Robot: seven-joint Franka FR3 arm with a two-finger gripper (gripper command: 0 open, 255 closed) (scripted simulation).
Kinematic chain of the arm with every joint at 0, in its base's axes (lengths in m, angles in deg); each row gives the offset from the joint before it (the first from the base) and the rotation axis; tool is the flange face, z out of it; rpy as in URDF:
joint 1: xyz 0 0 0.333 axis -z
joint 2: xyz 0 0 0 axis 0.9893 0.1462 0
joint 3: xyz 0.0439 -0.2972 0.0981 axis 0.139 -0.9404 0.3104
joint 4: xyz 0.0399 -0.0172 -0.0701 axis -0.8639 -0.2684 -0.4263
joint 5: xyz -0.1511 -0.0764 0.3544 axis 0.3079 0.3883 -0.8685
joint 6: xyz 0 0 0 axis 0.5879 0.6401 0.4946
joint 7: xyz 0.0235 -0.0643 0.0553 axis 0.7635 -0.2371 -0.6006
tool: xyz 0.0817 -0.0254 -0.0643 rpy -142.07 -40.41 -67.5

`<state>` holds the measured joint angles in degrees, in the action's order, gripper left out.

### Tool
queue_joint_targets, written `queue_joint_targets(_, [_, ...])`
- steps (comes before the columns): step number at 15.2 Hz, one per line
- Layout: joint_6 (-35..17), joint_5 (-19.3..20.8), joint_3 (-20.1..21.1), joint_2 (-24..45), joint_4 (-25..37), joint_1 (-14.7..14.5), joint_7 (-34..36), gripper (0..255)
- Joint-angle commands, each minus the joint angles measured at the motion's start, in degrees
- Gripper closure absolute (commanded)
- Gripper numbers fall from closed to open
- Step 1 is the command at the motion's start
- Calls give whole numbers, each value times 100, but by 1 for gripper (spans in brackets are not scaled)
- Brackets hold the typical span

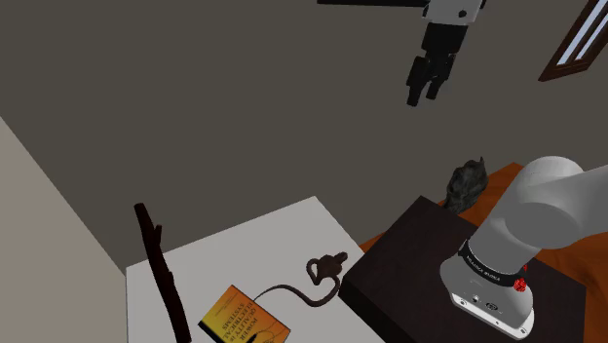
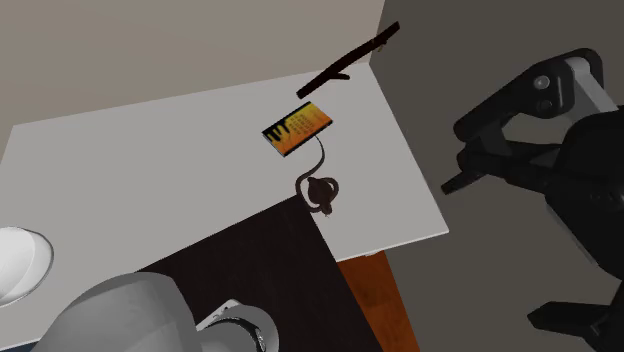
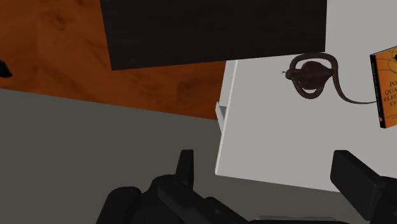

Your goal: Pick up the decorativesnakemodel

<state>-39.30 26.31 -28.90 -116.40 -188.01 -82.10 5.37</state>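
Observation:
The snake model [image 1: 323, 279] is dark brown, its body coiled in a loop with a thin tail trailing toward a book. It lies on the white table [image 1: 283, 234] close to the stand's corner. In the second exterior view the snake [image 2: 320, 190] sits near the table's edge. My gripper [image 1: 422, 97] hangs high above and off to the side of the table, well away from the snake. The wrist view has the snake [image 3: 312, 73] far ahead of the gripper [image 3: 270, 172], whose fingers [image 3: 184, 167] stand wide apart and hold nothing.
An orange and yellow book [image 1: 244, 318] lies beside the snake's tail. A long dark stick [image 1: 161, 273] rests along the table's far side. The dark stand [image 1: 429, 258] abuts the table, with a grey lumpy object [image 1: 466, 182] on a brown wooden surface [image 3: 95, 63] behind it.

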Motion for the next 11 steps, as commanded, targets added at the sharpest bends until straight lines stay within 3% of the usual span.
queue_joint_targets(1, [0,0,0,0,0,0,0,0])
queue_joint_targets(11, [-1719,-493,751,214,-1436,-437,492,0])
